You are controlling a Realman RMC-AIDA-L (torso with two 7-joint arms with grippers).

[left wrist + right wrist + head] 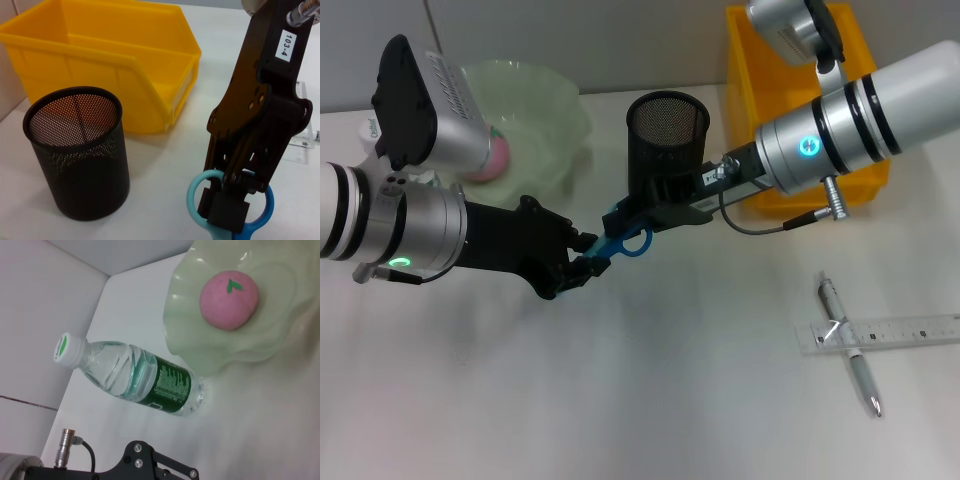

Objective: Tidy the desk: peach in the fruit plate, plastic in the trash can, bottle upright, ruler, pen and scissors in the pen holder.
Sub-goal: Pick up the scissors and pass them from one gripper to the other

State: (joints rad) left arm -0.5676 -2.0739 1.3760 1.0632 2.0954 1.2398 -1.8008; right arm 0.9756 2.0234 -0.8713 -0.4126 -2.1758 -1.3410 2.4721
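The blue-handled scissors (632,243) hang above the table, just in front of the black mesh pen holder (667,140). My left gripper (585,263) is shut on their blade end. My right gripper (620,218) reaches in from the right and is shut on the handles. The left wrist view shows that right gripper (227,210) clamped between the blue loops of the scissors (197,192), beside the pen holder (77,155). The pink peach (229,299) lies in the green fruit plate (200,350). The bottle (145,382) stands upright beside the plate. Pen (848,345) and ruler (900,332) lie crossed at the right. Some plastic shows.
The yellow bin (750,60) stands behind the pen holder at the back right, and the left wrist view shows the same bin (100,55) open and empty. The fruit plate (545,100) sits at the back left, partly behind my left arm.
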